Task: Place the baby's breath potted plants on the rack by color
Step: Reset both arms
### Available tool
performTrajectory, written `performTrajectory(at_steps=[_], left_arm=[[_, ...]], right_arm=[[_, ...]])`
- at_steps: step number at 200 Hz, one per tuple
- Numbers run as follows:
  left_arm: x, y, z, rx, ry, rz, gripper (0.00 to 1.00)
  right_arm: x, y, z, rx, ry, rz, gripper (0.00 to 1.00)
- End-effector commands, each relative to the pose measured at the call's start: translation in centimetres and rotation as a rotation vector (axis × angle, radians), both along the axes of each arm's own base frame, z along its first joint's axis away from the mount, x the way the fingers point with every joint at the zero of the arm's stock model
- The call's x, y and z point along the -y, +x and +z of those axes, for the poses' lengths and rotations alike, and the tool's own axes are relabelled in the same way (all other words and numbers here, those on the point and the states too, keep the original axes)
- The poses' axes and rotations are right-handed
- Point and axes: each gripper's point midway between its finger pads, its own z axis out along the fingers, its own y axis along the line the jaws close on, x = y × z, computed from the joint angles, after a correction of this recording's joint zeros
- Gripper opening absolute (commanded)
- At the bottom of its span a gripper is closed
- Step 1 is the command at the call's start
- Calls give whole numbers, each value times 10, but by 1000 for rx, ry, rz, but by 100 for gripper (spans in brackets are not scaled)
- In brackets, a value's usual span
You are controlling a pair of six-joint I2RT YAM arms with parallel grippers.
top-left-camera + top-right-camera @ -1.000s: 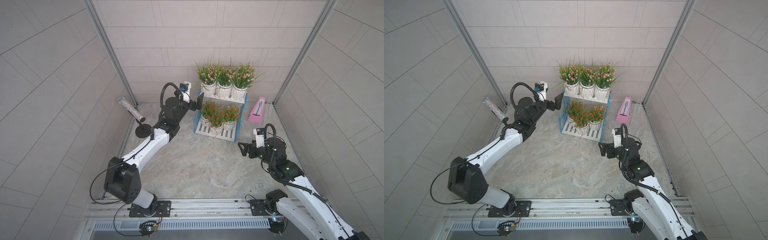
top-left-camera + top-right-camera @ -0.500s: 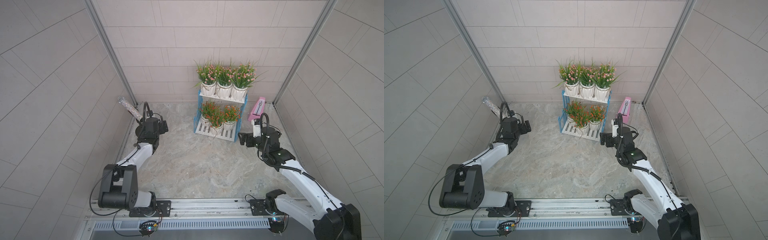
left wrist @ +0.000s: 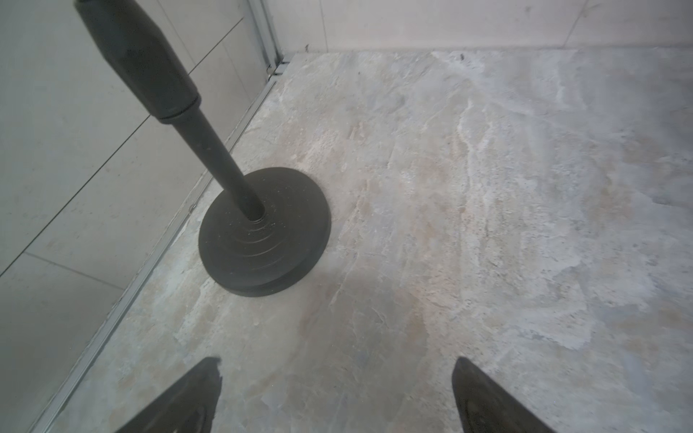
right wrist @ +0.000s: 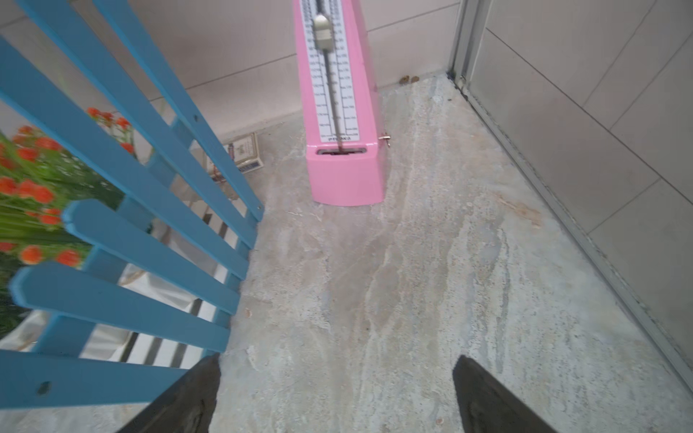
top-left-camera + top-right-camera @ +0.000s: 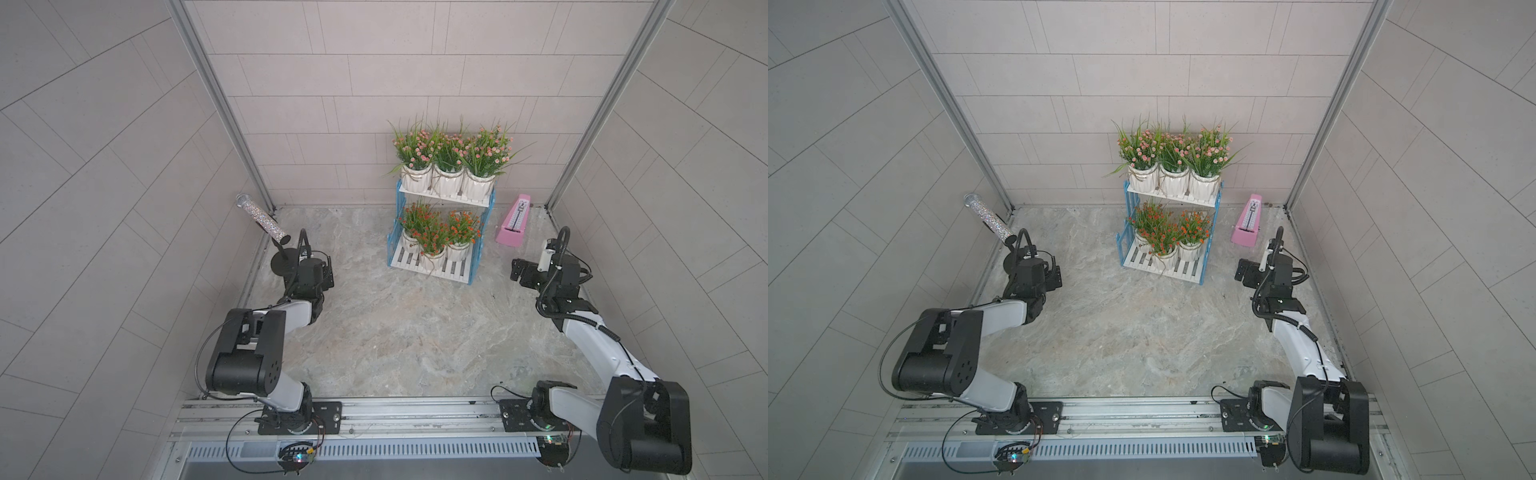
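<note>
– Both arms have pulled away from the two-tier rack with white slatted boards and light-blue side frames (image 5: 441,198) since a second ago. My left arm was reaching up beside it then; now it sits folded low by the left wall.
– Where are the plants?
– All six are on the rack, in both top views. Three pale pink baby's breath potted plants (image 5: 449,151) in white ribbed pots stand in a row on the upper tier. Three orange-red baby's breath potted plants (image 5: 432,232) share the lower tier.
– And the jaws?
– On my left gripper (image 3: 337,360) the jaws are spread wide with nothing between them. It is over the bare marble-patterned desk (image 5: 395,332), facing the round black base (image 3: 262,232) under the glittery microphone (image 5: 261,217). The plants are well apart from it, across the desk.
– Right side?
– On my right gripper (image 4: 337,358) the jaws are spread too, and empty. It is just beside the rack's blue side frame, and I see orange-red flowers behind the slats. The pink metronome (image 4: 341,112) stands upright ahead of it, near the rack.
</note>
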Motion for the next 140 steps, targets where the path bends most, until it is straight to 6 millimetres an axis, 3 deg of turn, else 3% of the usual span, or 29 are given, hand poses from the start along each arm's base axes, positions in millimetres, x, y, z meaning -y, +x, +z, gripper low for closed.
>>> performTrajectory(at_steps=[1,17,35,50,74,80,94,106,140], left_arm=[[0,0,13,128,13,2,100],[1,3,16,199,40,-8,100],[1,3,13,154,24,-4,100],[1,4,14,185,29,-6,100],[1,4,13,178,26,-5,100],[1,4,13,181,31,-6,100],[0,4,13,176,26,-4,100],[1,4,13,178,26,-5,100],[1,4,13,178,27,-5,100]], right_arm=[[8,7,-6,57,-76,-8,99],[7,7,-22,86,-93,5,99],[-4,10,-36,171,-103,64,99],[-11,15,-30,260,-114,101,99],[-29,19,-56,236,-187,159,99],[-36,26,-49,306,-204,173,99],[-38,22,-65,160,-218,194,99],[-36,39,-60,159,-226,173,99],[-33,29,-55,208,-287,105,99]])
